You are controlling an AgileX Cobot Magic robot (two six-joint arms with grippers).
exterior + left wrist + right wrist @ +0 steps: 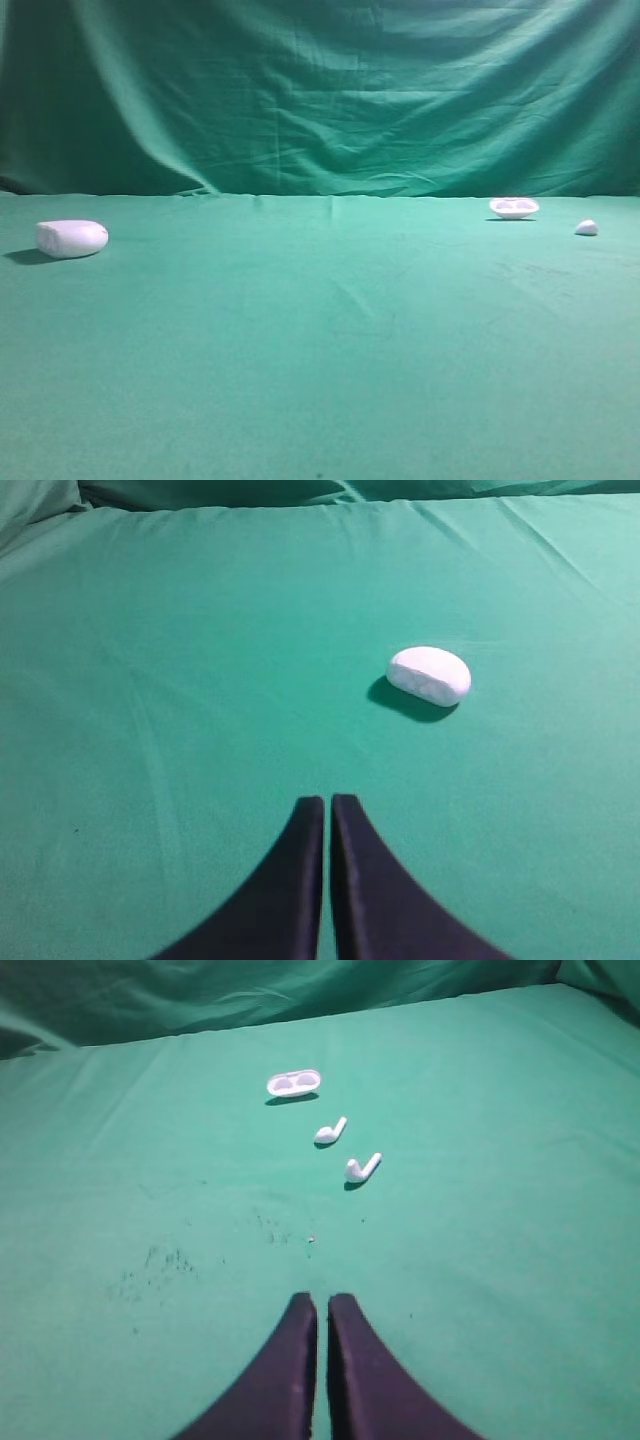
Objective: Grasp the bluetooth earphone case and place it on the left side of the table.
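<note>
Case: bluetooth earphone case (72, 238) rests at left edge of frame on the table (320, 340)
My claws: left gripper (327, 802) and right gripper (322, 1302) both pressed narrow, holding nothing

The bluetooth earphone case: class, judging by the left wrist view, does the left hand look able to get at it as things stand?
Probably yes. The bluetooth earphone case lies alone on the table, ahead and right of the left hand, with only bare green cloth between them. The fingers are shut and would need to open first.

Green-clothed table (330, 340), faintly creased. Near left edge, toward the back: white earphone case (72, 238). Near right edge at the back: shallow white dish-like piece (514, 207), with two small white earbuds (330, 1131) (362, 1168) just beside.
</note>
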